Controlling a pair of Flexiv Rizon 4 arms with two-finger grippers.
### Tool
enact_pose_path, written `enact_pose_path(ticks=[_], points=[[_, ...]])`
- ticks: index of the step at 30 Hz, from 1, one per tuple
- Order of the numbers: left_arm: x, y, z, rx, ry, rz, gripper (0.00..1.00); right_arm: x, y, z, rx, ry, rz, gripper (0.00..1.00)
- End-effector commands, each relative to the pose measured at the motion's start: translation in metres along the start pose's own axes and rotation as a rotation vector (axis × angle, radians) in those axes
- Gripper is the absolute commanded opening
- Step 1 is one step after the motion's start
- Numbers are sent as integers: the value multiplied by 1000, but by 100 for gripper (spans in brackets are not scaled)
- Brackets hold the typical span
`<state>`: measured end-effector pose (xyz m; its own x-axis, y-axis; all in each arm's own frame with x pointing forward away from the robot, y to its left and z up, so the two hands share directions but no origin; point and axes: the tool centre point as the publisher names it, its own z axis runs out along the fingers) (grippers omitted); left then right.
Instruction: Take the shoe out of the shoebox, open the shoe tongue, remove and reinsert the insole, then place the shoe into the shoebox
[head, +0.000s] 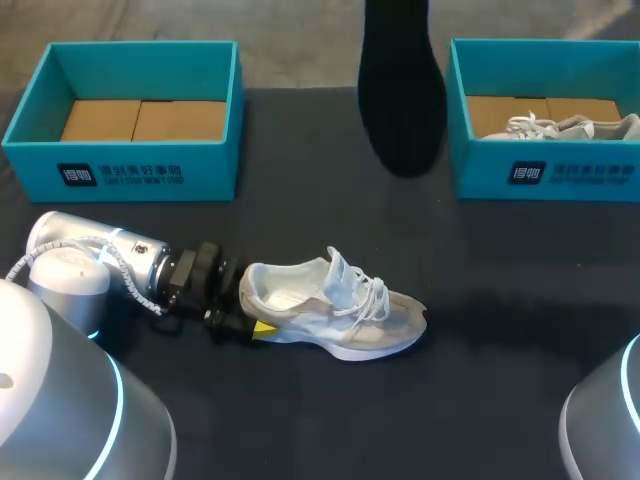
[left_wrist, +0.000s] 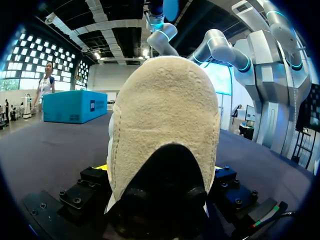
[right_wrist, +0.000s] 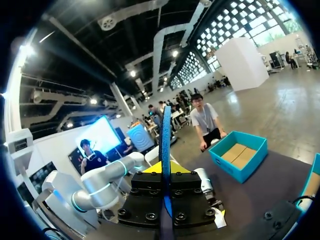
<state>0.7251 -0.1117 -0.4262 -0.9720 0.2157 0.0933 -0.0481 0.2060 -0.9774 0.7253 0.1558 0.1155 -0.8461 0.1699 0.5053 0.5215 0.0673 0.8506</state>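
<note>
An open teal shoebox (head: 130, 170) stands at the far left of the dark table (head: 480, 380), showing only its brown cardboard floor. Nearer than it, the left arm (head: 100, 265) lies low over the table and points right. The left claw (head: 252, 305) is closed on the heel of a white sneaker (head: 340, 305), with one yellow tip against the near side of the sole. In the left wrist view the cream heel (left_wrist: 165, 115) fills the space between the fingers, touching both.

The sneaker rests upright on its sole on the table, near the middle, outside both boxes, with its toe to the right and its laces loose.

A black insole (head: 402, 90) hangs in the air above the far middle of the table, well apart from the sneaker. The right wrist view shows it edge-on (right_wrist: 166, 145), pinched upright in the right claw (right_wrist: 167, 172), whose fingers stand narrow on either side of it.

At the far right stands a second teal shoebox (head: 545, 170) with another pale laced shoe (head: 570, 127) lying inside.
</note>
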Motion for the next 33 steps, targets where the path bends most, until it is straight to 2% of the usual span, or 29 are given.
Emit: enact_pose_path(ticks=[1, 10, 11, 13, 28, 33], points=[[0, 1, 1, 0, -1, 0, 0, 21, 1, -16, -5, -25, 7, 0], [0, 1, 1, 0, -1, 0, 0, 54, -5, -25, -40, -47, 34, 0], [0, 1, 1, 0, -1, 0, 0, 61, -4, -32, -79, -56, 54, 0], [0, 1, 1, 0, -1, 0, 0, 68, -1, -40, -97, -75, 67, 0], [0, 1, 1, 0, -1, 0, 0, 68, -2, -40, -104, -68, 83, 0], [0, 1, 1, 0, -1, 0, 0, 88, 3, -48, -114, -55, 125, 0]])
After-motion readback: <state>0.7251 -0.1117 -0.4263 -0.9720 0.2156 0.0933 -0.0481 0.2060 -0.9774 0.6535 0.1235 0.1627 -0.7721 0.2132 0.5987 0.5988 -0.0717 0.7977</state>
